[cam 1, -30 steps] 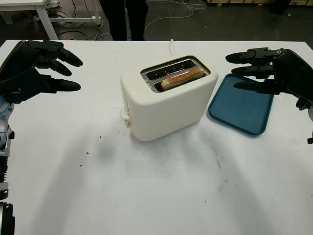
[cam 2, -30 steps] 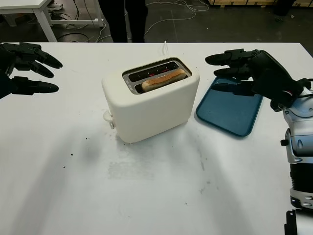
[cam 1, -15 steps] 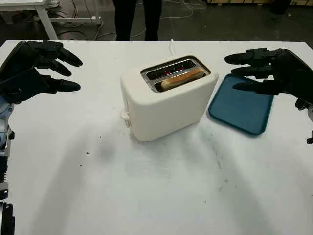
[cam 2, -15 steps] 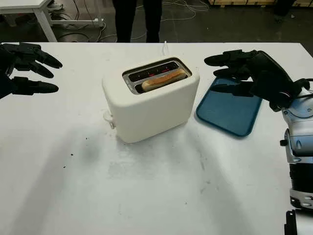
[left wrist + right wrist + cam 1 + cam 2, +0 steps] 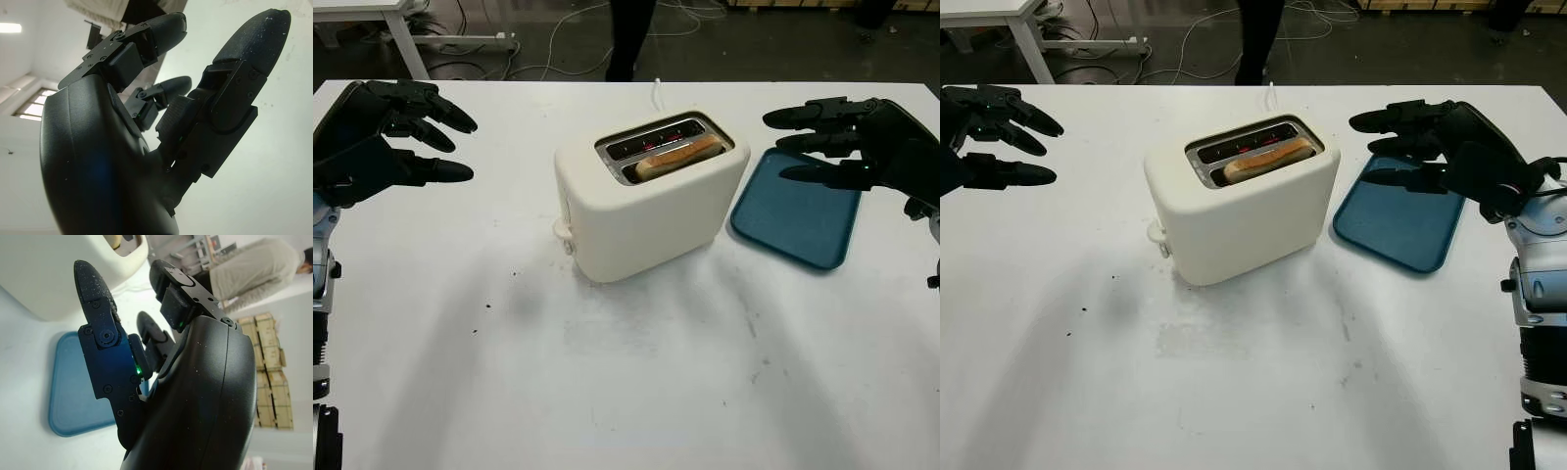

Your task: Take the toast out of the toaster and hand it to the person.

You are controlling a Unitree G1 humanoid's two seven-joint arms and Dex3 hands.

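Only the person (image 5: 628, 37) behind the bench (image 5: 607, 392) has shifted; both hands, left hand (image 5: 374, 137) and right hand (image 5: 862, 147), hover released, so the right should pinch the toast (image 5: 677, 157) in the toaster (image 5: 646, 201) slot and lift straight.

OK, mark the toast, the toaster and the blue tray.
toast (image 5: 677, 157), left eye view, on its browned top edge in the slot.
toaster (image 5: 646, 215), left eye view, on its cream front wall.
blue tray (image 5: 803, 225), left eye view, on its bare floor.

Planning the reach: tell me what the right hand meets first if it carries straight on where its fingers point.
Probably the toaster. The open right hand hovers over the blue tray, fingers aimed toward the toaster, though height is hard to judge.
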